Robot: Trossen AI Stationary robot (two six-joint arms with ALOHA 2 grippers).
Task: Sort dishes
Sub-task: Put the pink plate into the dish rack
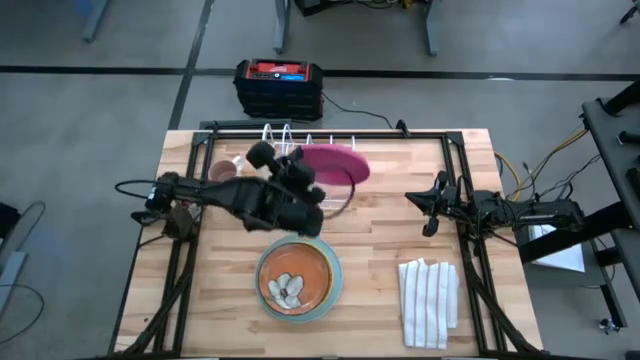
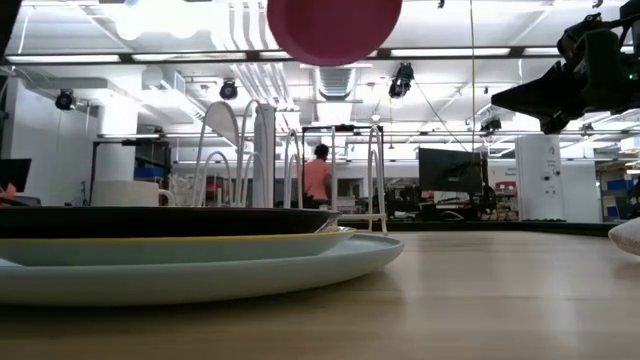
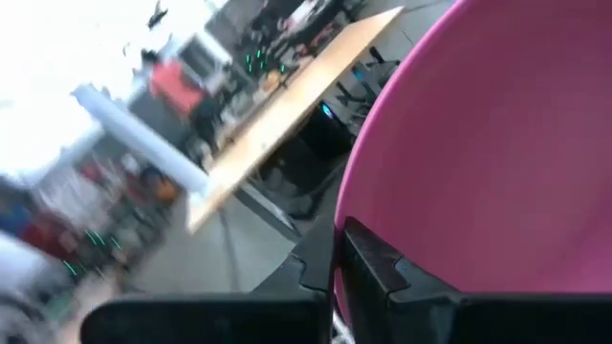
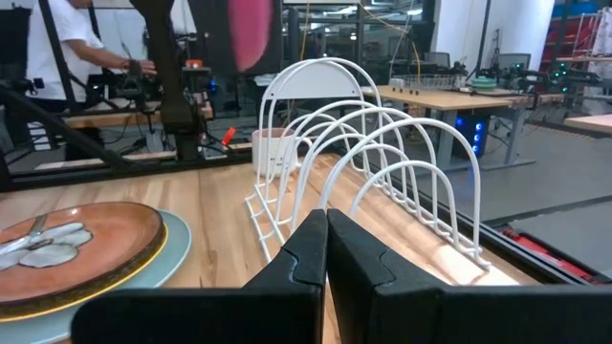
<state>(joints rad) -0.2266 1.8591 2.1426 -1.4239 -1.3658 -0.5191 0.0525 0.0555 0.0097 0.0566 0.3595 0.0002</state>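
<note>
The left tool (image 1: 318, 178), clamped on the rim of the magenta-pink plate (image 1: 338, 162), holds it in the air directly above the white wire rack (image 1: 300, 150), while the closed right tool (image 1: 432, 205) waits well apart over the surface (image 1: 380, 260).

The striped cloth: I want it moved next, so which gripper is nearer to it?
Right. The right gripper hangs shut just up-table of the cloth. The left gripper, clamped on the pink plate, is over by the rack.
</note>
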